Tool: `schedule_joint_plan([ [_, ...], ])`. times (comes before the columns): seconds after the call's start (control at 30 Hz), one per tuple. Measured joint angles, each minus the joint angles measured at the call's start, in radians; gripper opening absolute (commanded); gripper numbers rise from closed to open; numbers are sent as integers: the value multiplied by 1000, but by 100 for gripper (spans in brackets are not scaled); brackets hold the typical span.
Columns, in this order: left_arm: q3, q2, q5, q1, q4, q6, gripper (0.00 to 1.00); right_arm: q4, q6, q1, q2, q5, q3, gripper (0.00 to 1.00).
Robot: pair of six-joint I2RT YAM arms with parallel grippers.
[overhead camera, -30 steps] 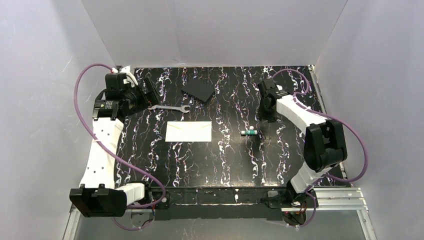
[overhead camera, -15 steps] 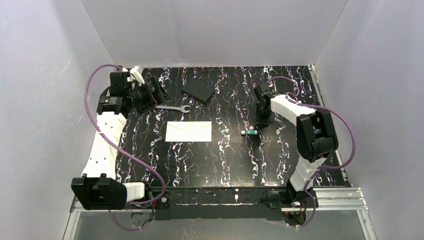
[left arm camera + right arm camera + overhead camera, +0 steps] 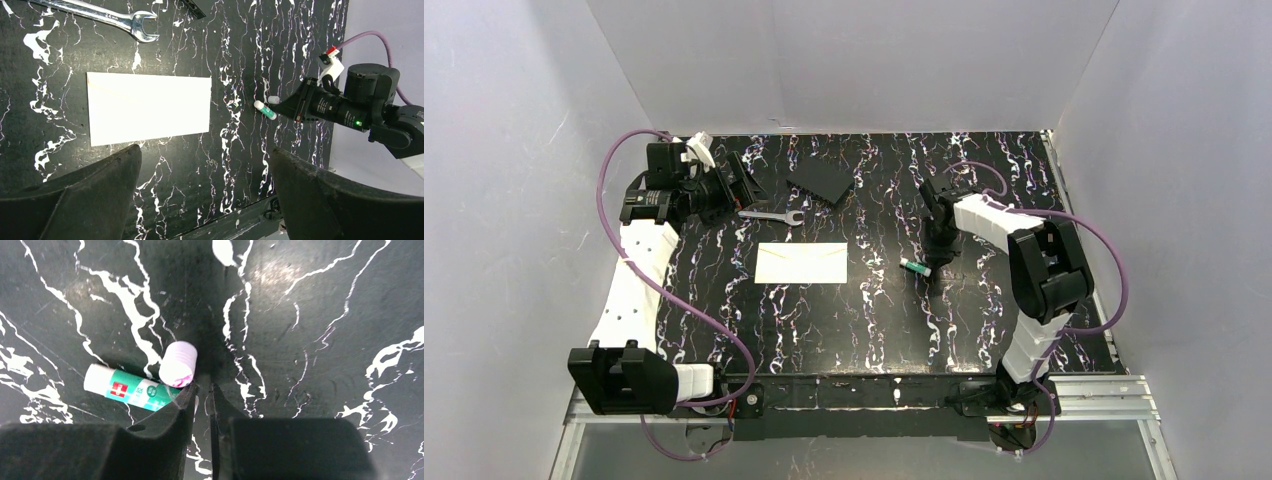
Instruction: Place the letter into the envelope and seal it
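Lying flat on the table (image 3: 874,330), left of the middle: the envelope (image 3: 801,263). Just behind the envelope, apart from it: a wrench (image 3: 771,216). Farther behind the envelope, slightly right: a flat square (image 3: 820,184). Well right of the envelope: a glue stick (image 3: 915,267), with its loose cap (image 3: 178,363) just beside it, under the right gripper (image 3: 934,262). Behind and left of the envelope, past the wrench: the left gripper (image 3: 742,182).

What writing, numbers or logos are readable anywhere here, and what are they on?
"24": stamped on the wrench near its open head; the marks after it are too blurred to read.
On the glue stick: a red logo patch and green label print, too small to read.
On the envelope: no writing shows.
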Motion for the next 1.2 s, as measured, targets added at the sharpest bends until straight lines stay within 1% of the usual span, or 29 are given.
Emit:
schedule_joint_plan([
  [0.27,0,0,4,-6,3,-10,98,-8,-10,58,-53,-47,-37,34],
  [0.4,0,0,4,-6,6,-14,98,-18,0,87,-105,-7,-36,51],
  [0.47,0,0,4,-6,6,-16,98,-19,-2,98,-135,6,-36,58],
  [0.53,0,0,4,-10,6,-16,98,-16,-22,111,-157,2,-36,61],
  [0.6,0,0,4,-13,7,-16,98,-11,-52,138,-161,-16,-33,63],
  [0.8,0,1,8,-18,7,-16,98,-9,-129,271,-81,-48,-21,61],
  [0.9,0,1,8,-18,7,-16,98,-13,-141,305,-42,-44,-21,59],
  [0.97,0,1,10,-18,7,-16,98,-14,-151,307,-35,-32,-21,55],
  [1.07,0,3,16,-19,7,-17,98,-11,-168,307,-35,-24,-23,47],
  [1.2,0,12,27,-22,10,-24,98,13,-198,312,-35,-33,-40,40],
])
